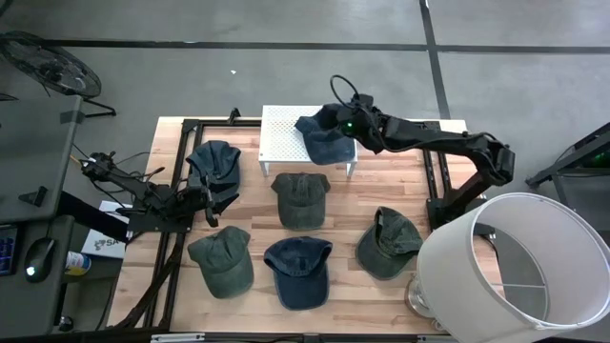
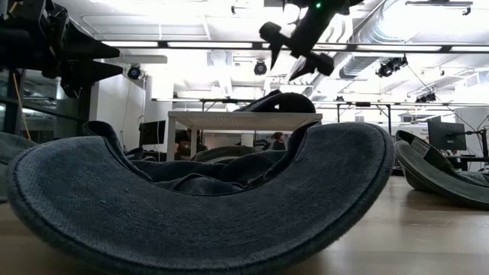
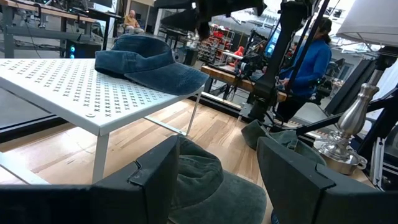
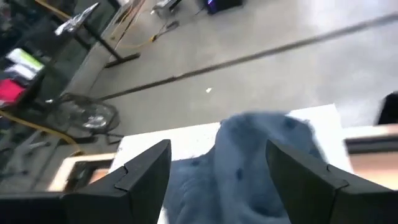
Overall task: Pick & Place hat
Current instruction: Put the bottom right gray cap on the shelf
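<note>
A blue denim hat (image 1: 327, 143) lies on the white perforated stand (image 1: 286, 143), crown up, its brim reaching the stand's near right corner. The left wrist view shows the hat (image 3: 149, 62) resting there. My right gripper (image 1: 329, 120) hovers open just above the hat (image 4: 261, 162). In the low view, the right gripper (image 2: 294, 50) stands clear over the hat (image 2: 279, 101). My left gripper (image 1: 204, 195) waits open near the table's left side, beside a dark blue hat (image 1: 214, 170), and looks toward an olive hat (image 3: 199, 180).
Several more hats lie on the wooden table: olive (image 1: 301, 198), green (image 1: 222, 260), navy (image 1: 297, 271) and green (image 1: 389, 244). A large white lampshade (image 1: 519, 267) stands at the near right corner. A black frame (image 1: 181, 152) edges the table. People are in the room behind.
</note>
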{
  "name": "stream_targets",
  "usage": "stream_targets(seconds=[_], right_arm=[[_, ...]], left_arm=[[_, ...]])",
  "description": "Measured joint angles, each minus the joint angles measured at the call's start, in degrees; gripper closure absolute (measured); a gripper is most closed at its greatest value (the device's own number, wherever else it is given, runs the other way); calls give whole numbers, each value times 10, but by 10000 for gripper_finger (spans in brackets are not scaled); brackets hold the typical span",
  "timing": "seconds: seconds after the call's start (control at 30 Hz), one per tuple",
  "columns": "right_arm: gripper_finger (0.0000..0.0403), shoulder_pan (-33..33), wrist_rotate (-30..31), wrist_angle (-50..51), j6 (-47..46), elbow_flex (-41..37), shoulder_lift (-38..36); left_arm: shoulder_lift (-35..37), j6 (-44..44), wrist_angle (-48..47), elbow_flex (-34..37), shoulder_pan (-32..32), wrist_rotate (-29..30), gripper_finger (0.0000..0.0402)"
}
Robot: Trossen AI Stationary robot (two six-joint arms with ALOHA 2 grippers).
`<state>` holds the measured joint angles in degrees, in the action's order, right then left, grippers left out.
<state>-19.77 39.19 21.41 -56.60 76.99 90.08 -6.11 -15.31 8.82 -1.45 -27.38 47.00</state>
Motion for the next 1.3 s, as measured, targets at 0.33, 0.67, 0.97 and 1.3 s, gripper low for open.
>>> stream_targets(seconds=[0.33,0.67,0.97,1.3], right_arm=[[148,63,8,127,46,0,-47],[148,126,-121,233,-9,0,-63],[148,217,-123,321,-99,0,-42],[148,305,-113,415,-196,0,15]], left_arm=[[0,0,0,0,0,0,188],[0,0,0,0,0,0,188],[0,0,0,0,0,0,188],[0,0,0,0,0,0,188]])
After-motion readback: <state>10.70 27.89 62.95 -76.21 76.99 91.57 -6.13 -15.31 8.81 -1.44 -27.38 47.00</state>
